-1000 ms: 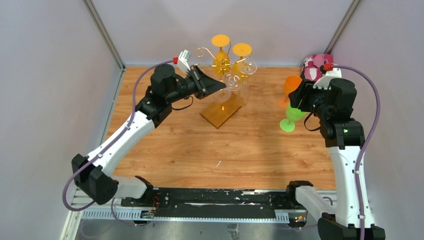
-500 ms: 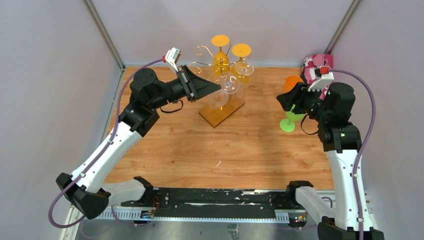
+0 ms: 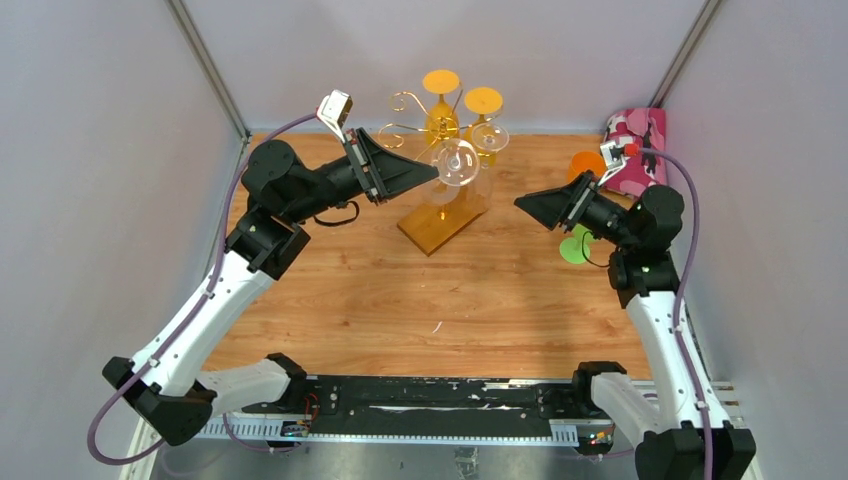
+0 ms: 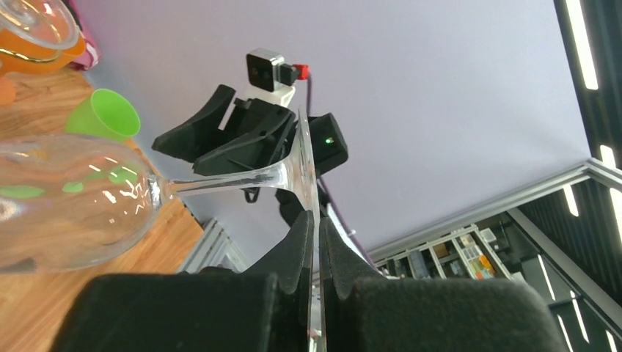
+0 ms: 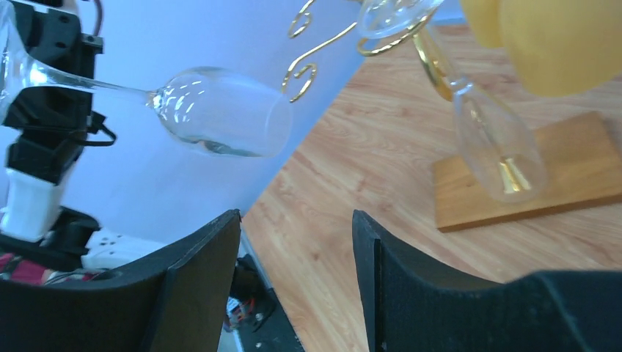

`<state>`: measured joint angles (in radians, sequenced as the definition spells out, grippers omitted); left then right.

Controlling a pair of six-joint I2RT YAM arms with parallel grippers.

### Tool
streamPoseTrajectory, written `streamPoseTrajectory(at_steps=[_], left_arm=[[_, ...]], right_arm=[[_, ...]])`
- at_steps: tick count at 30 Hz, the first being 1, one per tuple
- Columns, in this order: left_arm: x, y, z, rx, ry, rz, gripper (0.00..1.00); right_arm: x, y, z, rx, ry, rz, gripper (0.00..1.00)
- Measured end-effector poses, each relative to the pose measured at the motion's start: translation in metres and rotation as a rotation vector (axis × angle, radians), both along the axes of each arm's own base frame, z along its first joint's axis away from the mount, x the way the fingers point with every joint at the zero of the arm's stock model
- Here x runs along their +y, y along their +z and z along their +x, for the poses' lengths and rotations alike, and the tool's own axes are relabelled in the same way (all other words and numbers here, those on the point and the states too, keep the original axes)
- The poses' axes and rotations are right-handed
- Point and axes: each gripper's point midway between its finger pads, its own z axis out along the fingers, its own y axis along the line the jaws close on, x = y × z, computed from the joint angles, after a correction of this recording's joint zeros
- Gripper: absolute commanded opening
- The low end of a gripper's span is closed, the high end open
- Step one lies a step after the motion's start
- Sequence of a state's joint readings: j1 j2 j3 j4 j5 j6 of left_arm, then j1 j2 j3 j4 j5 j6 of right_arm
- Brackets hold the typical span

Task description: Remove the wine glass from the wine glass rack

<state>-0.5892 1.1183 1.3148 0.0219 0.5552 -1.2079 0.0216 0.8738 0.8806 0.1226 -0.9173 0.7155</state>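
Over the wooden table's (image 3: 400, 300) far edge, from above, pinches the clear stemmed wine glass (image 3: 458, 163) by its foot in the left gripper (image 3: 430, 174) beside the gold wire rack (image 3: 440, 226) with its amber base; from the left wrist, points stem and bowl down toward the table; from the right wrist, faces that bowl with jaws spread.

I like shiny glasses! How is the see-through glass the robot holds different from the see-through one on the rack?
The held glass is pinched by its foot in the left hand; the rack glass hangs from the gold wire rack. The held glass is upside down; the rack glass hangs upside down too. Both are clear with thin stems.
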Motion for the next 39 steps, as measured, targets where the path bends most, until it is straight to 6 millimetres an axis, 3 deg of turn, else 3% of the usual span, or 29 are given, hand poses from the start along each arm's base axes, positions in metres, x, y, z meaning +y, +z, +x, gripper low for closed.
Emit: streamPoseTrajectory(at_steps=[5,11,15,21,25,39], left_arm=[[-0.003,0.01,-0.011,-0.014,-0.027,-0.018,0.0],[-0.006,0.043,-0.039,-0.084,-0.091,-0.072,0.0],[-0.007,0.053,-0.055,-0.11,-0.126,-0.093,0.0],[-0.007,0.06,-0.065,-0.124,-0.147,-0.105,0.0],[-0.002,0.065,-0.071,-0.137,-0.148,-0.116,0.0],[0.011,0.076,-0.085,-0.172,-0.148,-0.142,0.0]], right_arm=[[0.015,0.012,-0.007,-0.032,0.127,0.151,0.63],[0.031,0.033,-0.014,-0.067,0.287,0.342,0.58],[0.052,0.031,-0.019,-0.017,0.397,0.412,0.57],[0.084,0.043,-0.052,-0.045,0.55,0.45,0.57],[0.091,0.057,-0.065,-0.101,0.59,0.474,0.57],[0.112,0.051,-0.054,-0.096,0.577,0.512,0.51]])
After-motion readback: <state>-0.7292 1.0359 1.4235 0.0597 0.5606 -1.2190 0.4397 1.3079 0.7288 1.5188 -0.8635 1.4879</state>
